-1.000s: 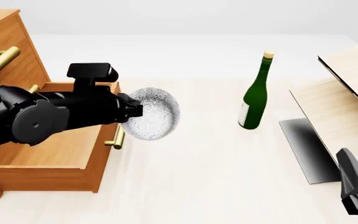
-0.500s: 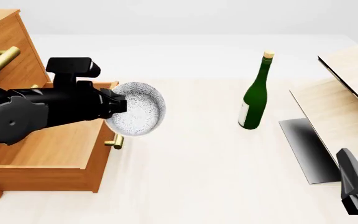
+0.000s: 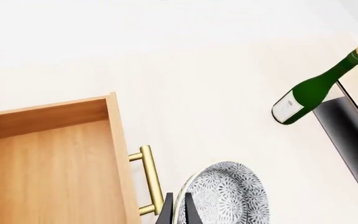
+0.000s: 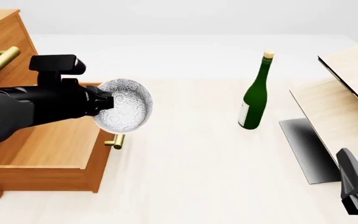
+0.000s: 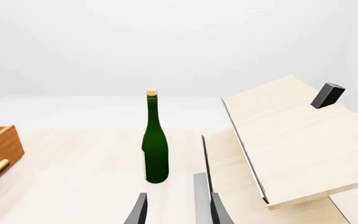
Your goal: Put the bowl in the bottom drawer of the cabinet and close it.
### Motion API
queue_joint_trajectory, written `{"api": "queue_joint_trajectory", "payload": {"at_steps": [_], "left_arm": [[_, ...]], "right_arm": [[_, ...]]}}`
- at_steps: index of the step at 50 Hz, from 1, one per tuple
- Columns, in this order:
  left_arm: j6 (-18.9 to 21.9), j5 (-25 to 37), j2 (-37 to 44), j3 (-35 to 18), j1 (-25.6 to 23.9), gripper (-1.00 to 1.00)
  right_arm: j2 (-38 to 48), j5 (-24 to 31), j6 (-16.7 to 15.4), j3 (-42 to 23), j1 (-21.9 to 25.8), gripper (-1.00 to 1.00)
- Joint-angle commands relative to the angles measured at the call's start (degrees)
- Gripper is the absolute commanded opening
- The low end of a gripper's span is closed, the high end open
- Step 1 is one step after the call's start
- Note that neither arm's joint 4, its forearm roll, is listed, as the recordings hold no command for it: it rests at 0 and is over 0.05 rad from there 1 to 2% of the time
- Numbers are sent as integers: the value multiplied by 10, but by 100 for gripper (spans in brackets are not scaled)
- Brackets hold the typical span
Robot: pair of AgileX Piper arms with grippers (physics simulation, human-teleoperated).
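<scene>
Now, left gripper (image 4: 99, 108): clamped on the rim of the bowl (image 4: 124, 111), holding it tipped on its side.
Bowl: in the air, just off the fingertips, over the front edge of the open drawer (image 4: 48, 147) and its brass handle (image 4: 117, 141).
Right gripper (image 5: 174, 210): fingers parted, holding nothing, low by the boards (image 4: 347, 100).
Bottle (image 4: 255, 93): upright, well beyond both grippers.

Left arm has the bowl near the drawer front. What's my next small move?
Probably carry it a bit further over the bottom drawer: the left pincer grips the bowl by its rim, but it hangs above the brass handle, not yet over the open box.
</scene>
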Motion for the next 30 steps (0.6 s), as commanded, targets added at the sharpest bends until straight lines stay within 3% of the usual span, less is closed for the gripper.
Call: {"api": "queue_joint_trajectory", "payload": {"at_steps": [1, 30], "left_arm": [[2, -6, -1, 16, 36, -100], [6, 9, -25, 26, 72, -100]], "right_arm": [[0, 0, 0, 0, 0, 100], [0, 0, 0, 0, 0, 100]]}}
